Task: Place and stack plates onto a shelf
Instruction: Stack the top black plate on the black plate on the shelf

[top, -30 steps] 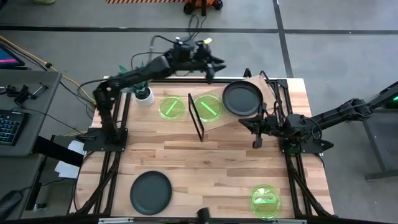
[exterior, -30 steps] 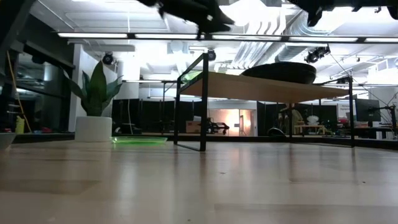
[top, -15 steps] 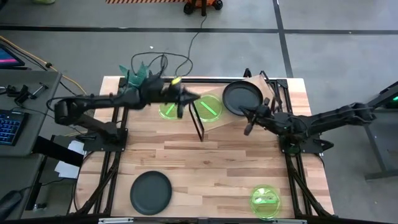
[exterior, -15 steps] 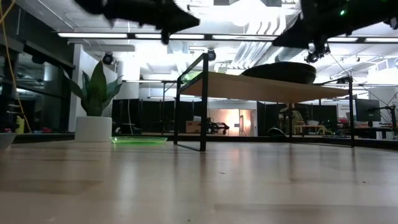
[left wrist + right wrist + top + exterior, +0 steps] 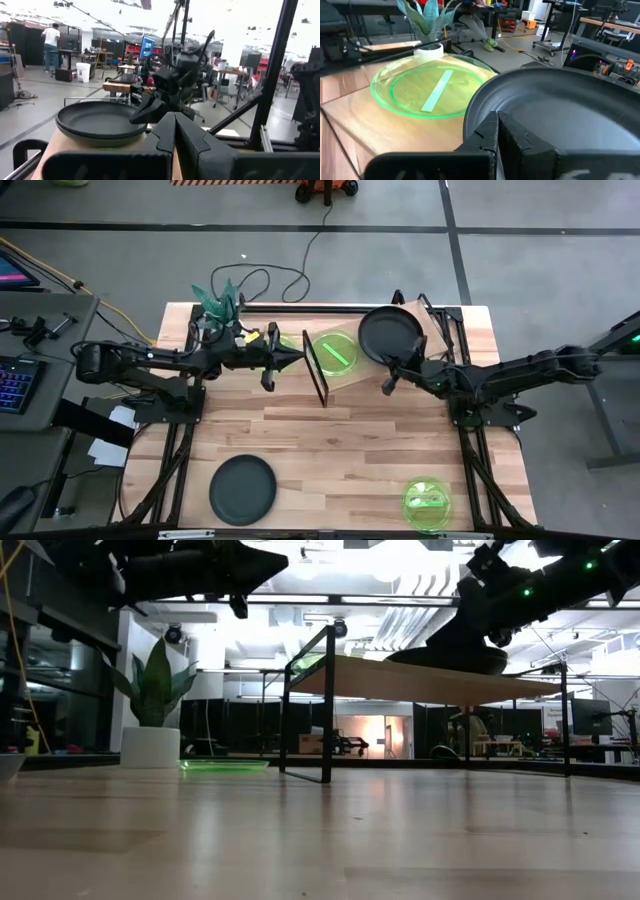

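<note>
The tilted shelf (image 5: 360, 376) carries a neon-green plate (image 5: 335, 352) and a dark grey plate (image 5: 390, 332) lying flat on its board. Left of the shelf, another green plate (image 5: 225, 766) lies on the table, mostly hidden under my left arm in the high view. My left gripper (image 5: 297, 357) hangs shut and empty above it, pointing at the shelf. My right gripper (image 5: 387, 385) is shut at the dark plate's near rim (image 5: 480, 107). A dark plate (image 5: 242, 488) and a green plate (image 5: 427, 502) lie on the near half of the table. My right gripper's shut fingertips (image 5: 492, 125) stand right at the near rim of the dark plate on the shelf, coming from the table's right side. Whether they touch the rim, I cannot tell. My left gripper touches nothing.
A plant (image 5: 150, 710) in a white pot stands at the far left corner, beside my left arm. The shelf's black frame (image 5: 318, 370) rises between the two grippers. The middle of the table in front of the shelf is bare wood.
My left gripper has swung from over the table's far edge toward the near-left, come down beside the shelf's left end, and shut. My right gripper has tipped from a downward slant to nearly level and reached toward the dark plate on the shelf. The plates have kept still.
</note>
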{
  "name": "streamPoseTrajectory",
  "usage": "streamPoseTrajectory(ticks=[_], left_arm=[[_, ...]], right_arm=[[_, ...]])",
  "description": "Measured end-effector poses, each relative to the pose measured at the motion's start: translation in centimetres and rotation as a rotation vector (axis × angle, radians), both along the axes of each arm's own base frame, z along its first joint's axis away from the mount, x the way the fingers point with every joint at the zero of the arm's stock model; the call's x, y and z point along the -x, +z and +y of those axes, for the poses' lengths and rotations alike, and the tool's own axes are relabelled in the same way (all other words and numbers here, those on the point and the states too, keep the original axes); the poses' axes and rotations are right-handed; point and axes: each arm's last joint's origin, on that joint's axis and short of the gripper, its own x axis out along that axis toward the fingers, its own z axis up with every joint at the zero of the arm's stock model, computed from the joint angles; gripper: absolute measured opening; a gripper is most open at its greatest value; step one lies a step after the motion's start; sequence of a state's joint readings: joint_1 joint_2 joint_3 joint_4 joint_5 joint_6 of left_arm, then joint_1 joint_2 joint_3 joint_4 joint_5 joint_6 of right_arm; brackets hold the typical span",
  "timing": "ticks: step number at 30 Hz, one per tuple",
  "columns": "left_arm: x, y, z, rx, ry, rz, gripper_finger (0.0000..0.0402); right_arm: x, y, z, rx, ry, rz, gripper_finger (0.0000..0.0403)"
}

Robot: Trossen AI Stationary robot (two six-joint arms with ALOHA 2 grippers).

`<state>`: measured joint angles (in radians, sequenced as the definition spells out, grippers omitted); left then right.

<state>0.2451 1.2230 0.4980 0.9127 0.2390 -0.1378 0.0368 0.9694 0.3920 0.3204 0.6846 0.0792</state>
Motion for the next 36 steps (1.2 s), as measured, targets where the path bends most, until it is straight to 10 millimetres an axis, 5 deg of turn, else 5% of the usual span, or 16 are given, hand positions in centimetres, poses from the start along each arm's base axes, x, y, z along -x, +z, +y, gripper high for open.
streamPoseTrajectory(ticks=[7, 12, 16, 20, 25, 36], left_arm=[[0.0, 0.2, -0.1, -0.012, -0.002, -0.014, 0.0001], [0.2, 0.4, -0.1, -0.026, 0.000, -0.026, 0.0001], [0.3, 0.6, -0.2, -0.044, 0.003, -0.036, 0.0001], [0.3, 0.6, -0.2, -0.045, 0.001, -0.030, 0.0001], [0.3, 0.4, -0.2, -0.052, -0.015, -0.013, 0.0000], [0.5, -0.6, 1.3, -0.045, -0.023, 0.089, 0.0000]], right_arm=[[0.2, 0.9, 0.0, 0.031, 0.003, -0.051, 0.0000], [-0.3, 4.5, -0.5, 0.027, -0.036, -0.077, 0.0000], [-0.7, 8.1, -2.0, -0.092, -0.091, 0.082, 0.0000], [-0.8, 9.6, -4.2, -0.228, -0.168, 0.312, 0.0000], [-1.7, 8.7, -6.6, -0.384, -0.137, 0.494, 0.0000], [-3.2, 6.2, -9.6, -0.494, -0.071, 0.584, 0.0000]])
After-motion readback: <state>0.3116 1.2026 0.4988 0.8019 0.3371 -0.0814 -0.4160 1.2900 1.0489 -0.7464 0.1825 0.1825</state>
